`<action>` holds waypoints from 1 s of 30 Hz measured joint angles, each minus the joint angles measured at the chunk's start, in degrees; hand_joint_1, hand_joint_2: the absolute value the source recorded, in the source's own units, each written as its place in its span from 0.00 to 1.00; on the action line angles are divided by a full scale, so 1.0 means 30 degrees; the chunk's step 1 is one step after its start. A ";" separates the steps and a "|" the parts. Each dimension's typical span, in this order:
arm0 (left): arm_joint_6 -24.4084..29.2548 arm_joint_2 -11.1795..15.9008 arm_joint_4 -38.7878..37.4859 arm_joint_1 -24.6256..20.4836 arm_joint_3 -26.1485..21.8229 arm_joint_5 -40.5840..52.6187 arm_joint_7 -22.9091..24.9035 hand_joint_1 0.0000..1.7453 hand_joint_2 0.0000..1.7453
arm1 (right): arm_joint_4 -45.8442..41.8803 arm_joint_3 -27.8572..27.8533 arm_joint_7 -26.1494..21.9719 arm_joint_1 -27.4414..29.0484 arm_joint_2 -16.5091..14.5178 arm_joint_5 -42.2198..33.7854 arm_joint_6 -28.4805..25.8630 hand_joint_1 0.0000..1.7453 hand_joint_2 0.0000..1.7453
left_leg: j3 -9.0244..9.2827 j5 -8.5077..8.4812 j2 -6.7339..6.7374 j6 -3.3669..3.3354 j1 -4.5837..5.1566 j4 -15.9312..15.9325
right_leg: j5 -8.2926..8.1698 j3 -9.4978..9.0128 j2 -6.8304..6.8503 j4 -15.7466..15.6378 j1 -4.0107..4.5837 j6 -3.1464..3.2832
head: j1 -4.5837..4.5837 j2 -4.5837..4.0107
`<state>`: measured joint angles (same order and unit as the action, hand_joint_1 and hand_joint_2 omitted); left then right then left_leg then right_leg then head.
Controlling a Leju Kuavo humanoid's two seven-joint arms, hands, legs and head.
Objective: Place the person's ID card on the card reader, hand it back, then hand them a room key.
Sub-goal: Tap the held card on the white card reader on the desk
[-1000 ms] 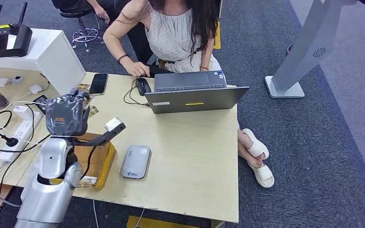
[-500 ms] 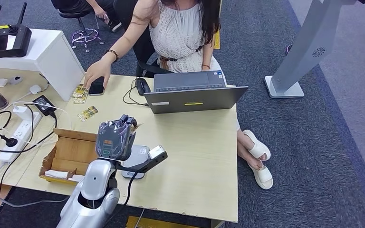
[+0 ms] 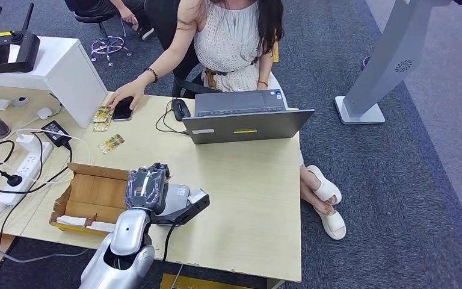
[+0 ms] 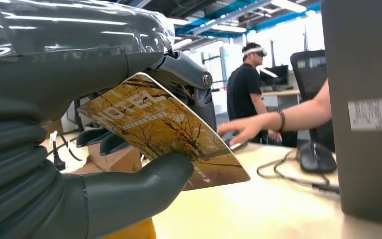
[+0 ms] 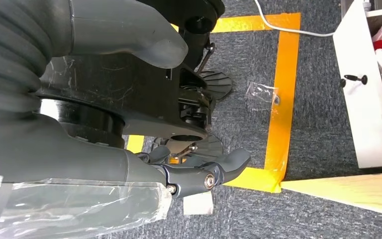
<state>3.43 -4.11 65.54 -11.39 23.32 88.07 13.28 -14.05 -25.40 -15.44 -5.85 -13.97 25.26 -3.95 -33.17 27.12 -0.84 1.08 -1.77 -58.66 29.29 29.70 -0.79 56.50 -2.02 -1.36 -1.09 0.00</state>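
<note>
My left hand (image 3: 147, 186) hovers low over the grey card reader (image 3: 179, 194) near the table's front edge, covering its near part. In the left wrist view this hand (image 4: 74, 199) pinches a yellow-brown hotel key card (image 4: 165, 134) between thumb and fingers, the card tilted above the tabletop. Across the table sits a person (image 3: 231, 42), one hand (image 3: 125, 94) resting on a black phone (image 3: 122, 111) beside two more cards (image 3: 101, 115). My right hand (image 5: 129, 172) hangs beside my body above the carpet, fingers apart and holding nothing.
An open cardboard box (image 3: 90, 195) sits just left of the reader. A grey laptop (image 3: 246, 123), a black mouse (image 3: 180, 109) and its cable lie at the far side. Another card (image 3: 110, 143), power strips and cables (image 3: 18, 168) sit on the left.
My left hand has swung from above the box rightward and down over the card reader. The person's hand moved from the mouse to the phone and cards.
</note>
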 joint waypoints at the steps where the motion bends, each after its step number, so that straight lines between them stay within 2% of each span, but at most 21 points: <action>1: -0.0100 -0.0022 -0.0062 0.0084 -0.0056 -0.0005 -0.0066 1.00 1.00 | 0.0000 -0.0011 0.0000 -0.0001 0.0000 0.0025 0.0005 0.00 1.00 | 0.0000 0.0000 0.0000 0.0000 0.0000 0.0000 | 0.0000 0.0000 0.0000 0.0000 0.0000 0.0000 | 0.0000 0.0000; 13: -0.1164 -0.0313 -0.1616 0.1007 -0.0370 -0.0066 -0.0450 1.00 1.00 | 0.0011 -0.0022 0.0328 -0.0012 0.0000 0.0388 0.0481 0.00 1.00 | 0.0000 0.0000 -0.0001 0.0000 0.0000 0.0002 | 0.0000 -0.0001 0.0003 0.0000 0.0000 0.0000 | 0.0004 0.0000; 21: -0.1370 -0.0689 -0.2840 0.0937 -0.0392 -0.0018 -0.0485 1.00 1.00 | 0.0029 -0.0095 0.0370 -0.0012 0.0000 0.0353 0.0546 0.00 1.00 | 0.0008 -0.0006 -0.0006 -0.0005 0.0001 0.0002 | 0.0000 -0.0016 0.0013 0.0000 -0.0001 -0.0001 | 0.0002 0.0000; 27: -0.0314 -0.0749 -0.2810 0.0743 -0.0399 -0.0002 -0.0667 1.00 1.00 | 0.0086 -0.0430 0.0025 0.0038 -0.0005 0.0082 0.0446 0.00 1.00 | 0.0012 -0.0026 -0.0005 -0.0010 0.0000 0.0002 | -0.0017 -0.0012 0.0011 0.0002 0.0000 -0.0003 | 0.0000 0.0000; 30: 0.0513 -0.0639 -0.1822 0.0406 -0.0485 -0.0002 -0.0811 1.00 1.00 | 0.0162 -0.0570 -0.0356 0.0143 -0.0026 0.0024 0.0262 0.00 1.00 | 0.0005 -0.0038 -0.0008 -0.0013 0.0000 0.0001 | -0.0028 -0.0006 0.0013 0.0004 0.0000 0.0001 | 0.0000 0.0000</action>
<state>4.96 -6.03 60.07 -10.17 21.86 88.06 10.85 -13.57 -27.11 -16.50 -5.42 -14.04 25.33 -3.16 -33.15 27.01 -0.86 1.04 -1.77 -58.66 29.20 29.68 -0.75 56.51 -2.02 -1.35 -1.09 0.00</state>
